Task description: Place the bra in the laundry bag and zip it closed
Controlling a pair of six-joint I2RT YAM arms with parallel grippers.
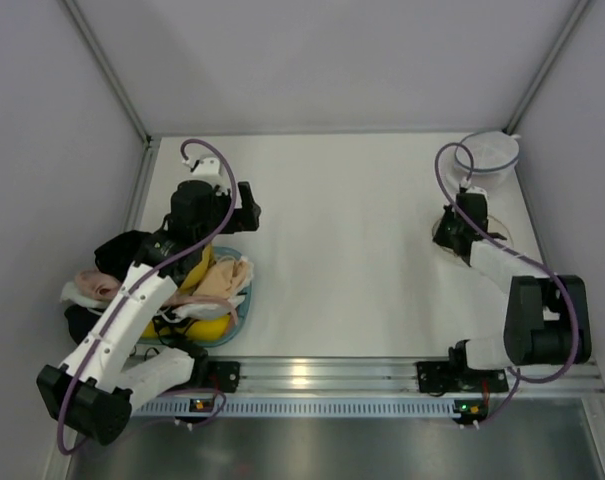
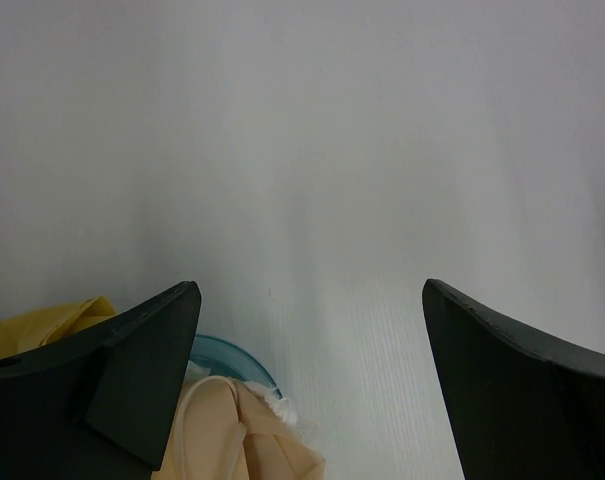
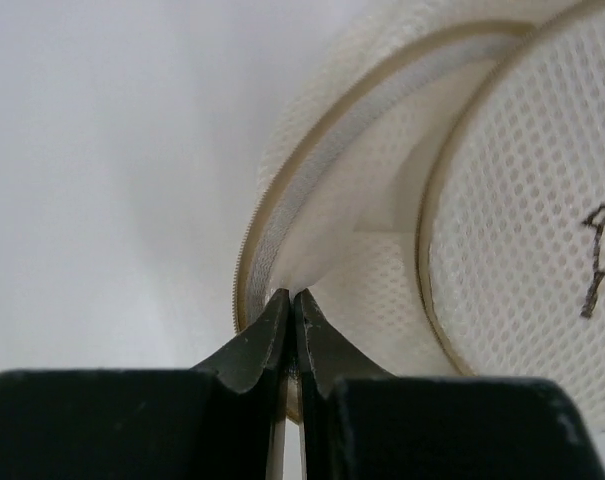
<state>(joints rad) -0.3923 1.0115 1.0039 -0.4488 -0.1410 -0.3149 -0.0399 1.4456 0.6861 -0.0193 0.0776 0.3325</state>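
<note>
The mustard-yellow bra (image 1: 196, 272) lies in the heap of garments at the left, partly under my left arm; a corner of it shows in the left wrist view (image 2: 52, 318). My left gripper (image 1: 246, 214) is open and empty (image 2: 310, 290) above the bare table, just past the heap. The laundry bag (image 1: 489, 152) stands open at the far right. In the right wrist view its beige zip rim (image 3: 270, 212) and its lid (image 3: 522, 200) with a dark mark are close up. My right gripper (image 1: 445, 237) is shut (image 3: 292, 296) and empty just in front of the bag's rim.
A blue-rimmed round tub (image 1: 244, 300) holds a peach garment (image 1: 222, 278), also in the left wrist view (image 2: 237, 430). Pink and black garments (image 1: 102, 285) lie at the left edge. Grey walls enclose the table; a metal rail (image 1: 322, 375) runs along the front.
</note>
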